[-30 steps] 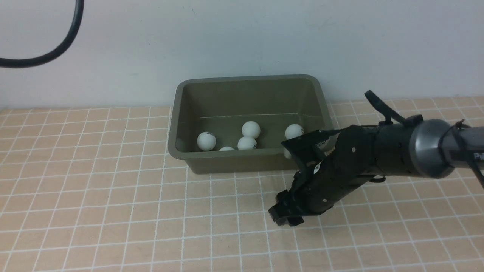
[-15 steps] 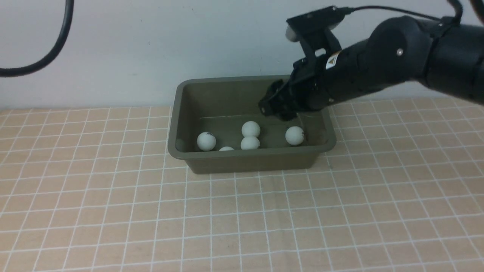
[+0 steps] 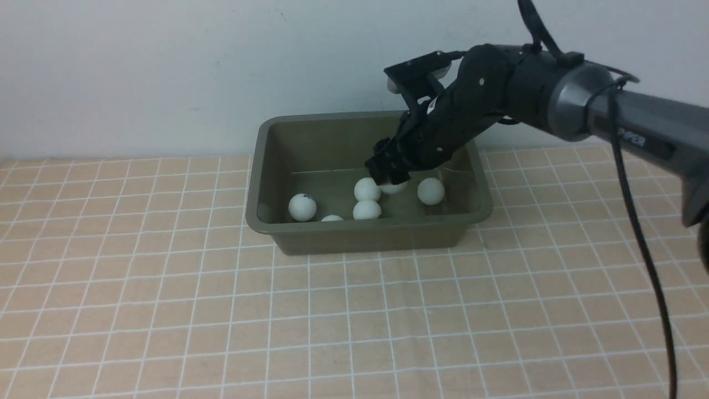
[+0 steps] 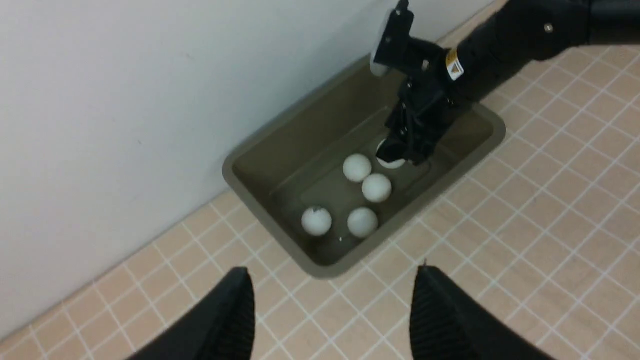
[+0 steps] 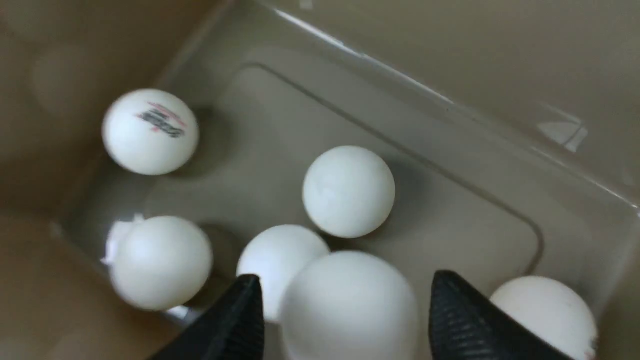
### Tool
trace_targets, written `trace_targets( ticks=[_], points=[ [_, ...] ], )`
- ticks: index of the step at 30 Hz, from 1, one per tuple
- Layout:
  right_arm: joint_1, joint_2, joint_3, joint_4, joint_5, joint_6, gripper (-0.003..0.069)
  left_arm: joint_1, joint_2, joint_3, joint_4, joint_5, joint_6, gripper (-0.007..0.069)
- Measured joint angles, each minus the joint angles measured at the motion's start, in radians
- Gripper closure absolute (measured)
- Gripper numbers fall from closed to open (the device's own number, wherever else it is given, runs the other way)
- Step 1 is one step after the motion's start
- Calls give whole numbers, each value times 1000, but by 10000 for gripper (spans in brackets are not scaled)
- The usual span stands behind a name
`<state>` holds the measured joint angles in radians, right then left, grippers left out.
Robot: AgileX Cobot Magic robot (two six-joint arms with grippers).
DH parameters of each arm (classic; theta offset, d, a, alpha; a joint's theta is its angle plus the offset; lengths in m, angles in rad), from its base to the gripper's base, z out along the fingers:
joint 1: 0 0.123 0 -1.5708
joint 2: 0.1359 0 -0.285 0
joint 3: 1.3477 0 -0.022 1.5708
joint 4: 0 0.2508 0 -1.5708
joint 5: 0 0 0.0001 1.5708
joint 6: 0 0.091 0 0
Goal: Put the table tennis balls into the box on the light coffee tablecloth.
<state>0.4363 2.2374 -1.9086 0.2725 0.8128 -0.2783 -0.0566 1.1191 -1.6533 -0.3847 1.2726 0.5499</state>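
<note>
Inside the box (image 3: 260,213), at the back of the light coffee tablecloth (image 3: 166,310) against the white wall (image 3: 166,66), we had the right gripper (image 3: 388,173) dipped below the rim, its arm (image 3: 554,100) reaching in from the right. In the right wrist view a sixth ball (image 5: 350,305) sat between the two fingers (image 5: 235,320), with visible gaps on both sides, so the jaws looked parted around it; we could not tell whether the ball was resting on the floor or in mid-drop. In the front view it showed just under the fingertips (image 3: 394,188). The other five table tennis balls (image 3: 367,189) lay on the box floor: one with a dark logo near the left wall (image 3: 302,207), one half hidden behind the near rim (image 3: 332,218), two touching near the middle, one towards the right (image 3: 430,191). The left gripper (image 4: 330,310) was out of the front view; its wrist camera showed it hovering above the cloth on the near-left side of the box, fingers spread wide with nothing between them.
</note>
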Motion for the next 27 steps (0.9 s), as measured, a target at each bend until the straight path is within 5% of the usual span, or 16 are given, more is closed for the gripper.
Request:
trace_targets(
  ticks=[13,20,23,27],
  points=[
    [0,33,-150,-19,131,1,273,0,-472,391,208,-53,-222,316],
    [-1,-58,-346,-97,306,11,566,0,-717,720,327,-228,-373,365],
    [-13,-148,-362,-107,329,15,650,0,-789,857,331,-333,-401,431],
    [-49,-255,-364,-107,392,15,672,0,-872,1006,331,-463,-439,536]
  ],
)
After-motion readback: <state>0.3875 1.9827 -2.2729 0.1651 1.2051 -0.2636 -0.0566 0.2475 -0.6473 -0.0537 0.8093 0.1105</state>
